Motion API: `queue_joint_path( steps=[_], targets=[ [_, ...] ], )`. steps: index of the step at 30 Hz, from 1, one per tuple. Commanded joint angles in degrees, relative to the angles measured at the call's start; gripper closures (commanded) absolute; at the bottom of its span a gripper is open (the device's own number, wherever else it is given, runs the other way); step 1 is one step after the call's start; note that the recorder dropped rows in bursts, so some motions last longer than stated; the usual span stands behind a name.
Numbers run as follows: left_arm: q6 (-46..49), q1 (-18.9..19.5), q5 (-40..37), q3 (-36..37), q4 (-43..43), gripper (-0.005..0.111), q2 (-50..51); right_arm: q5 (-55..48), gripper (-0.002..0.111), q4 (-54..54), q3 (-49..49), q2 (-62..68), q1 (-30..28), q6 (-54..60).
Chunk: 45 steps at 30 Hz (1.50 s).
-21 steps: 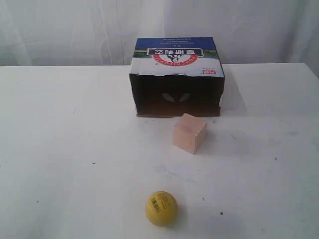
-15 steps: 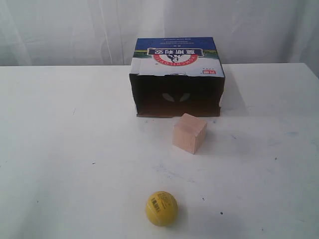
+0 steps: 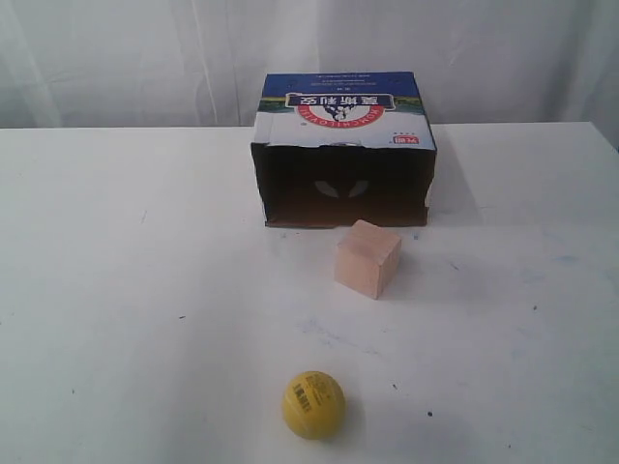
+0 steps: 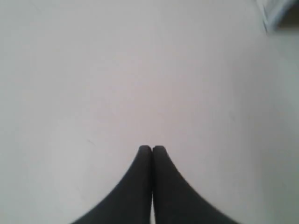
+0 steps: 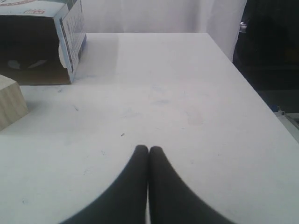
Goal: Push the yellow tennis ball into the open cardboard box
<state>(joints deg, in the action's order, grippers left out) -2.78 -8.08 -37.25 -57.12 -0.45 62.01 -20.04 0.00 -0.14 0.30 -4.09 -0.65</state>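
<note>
The yellow tennis ball (image 3: 313,405) with its dark label patch rests near the front edge of the white table. The open cardboard box (image 3: 343,150) lies at the back centre, its dark opening facing the ball; the right wrist view also catches the box (image 5: 42,44). Neither arm shows in the exterior view. My left gripper (image 4: 152,148) is shut with nothing in it, over bare table. My right gripper (image 5: 148,149) is shut too and holds nothing, well clear of the box. The ball is out of sight in both wrist views.
A pale wooden cube (image 3: 368,258) stands on the table between the ball and the box mouth, slightly right of the ball; part of the cube (image 5: 10,105) shows in the right wrist view. The table's right edge (image 5: 254,93) drops to a dark floor. White curtains hang behind.
</note>
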Motion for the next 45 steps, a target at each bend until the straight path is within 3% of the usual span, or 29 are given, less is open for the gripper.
queue_joint_path(
  steps=[1, 3, 7, 10, 12, 19, 38, 45],
  targets=[
    [24.5, -7.0, -18.1, -2.6, -28.2, 0.107, 9.5, 0.1, 0.108, 0.0, 0.1, -0.3, -0.4, 0.7],
    [34.5, -12.0, -13.9, 0.3, -43.0, 0.107, 11.4, 0.1, 0.108, 0.0, 0.1, -0.3, -0.4, 0.7],
    [53.5, -23.9, -0.4, 8.8, -57.6, 0.107, 14.4, 0.1, 0.108, 0.0, 0.1, -0.3, -0.4, 0.7],
    [75.2, -35.4, 14.4, 16.7, -71.4, 0.107, 18.1, 0.1, 0.108, 0.0, 0.1, -0.3, -0.4, 0.7],
    [81.2, -38.1, 16.5, 17.8, -77.8, 0.107, 19.9, 0.1, 0.108, 0.0, 0.1, -0.3, -0.4, 0.7],
    [90.2, -39.4, 21.2, 16.5, -85.7, 0.107, 28.0, 0.1, 0.108, 0.0, 0.1, -0.3, -0.4, 0.7],
    [92.8, -39.4, 40.1, 12.6, -83.0, 0.107, 32.6, 0.1, 0.108, 0.0, 0.1, -0.3, -0.4, 0.7],
    [92.7, -39.4, 41.9, 9.8, -83.0, 0.107, 32.6, 0.1, 0.108, 0.0, 0.1, -0.3, -0.4, 0.7]
  ],
)
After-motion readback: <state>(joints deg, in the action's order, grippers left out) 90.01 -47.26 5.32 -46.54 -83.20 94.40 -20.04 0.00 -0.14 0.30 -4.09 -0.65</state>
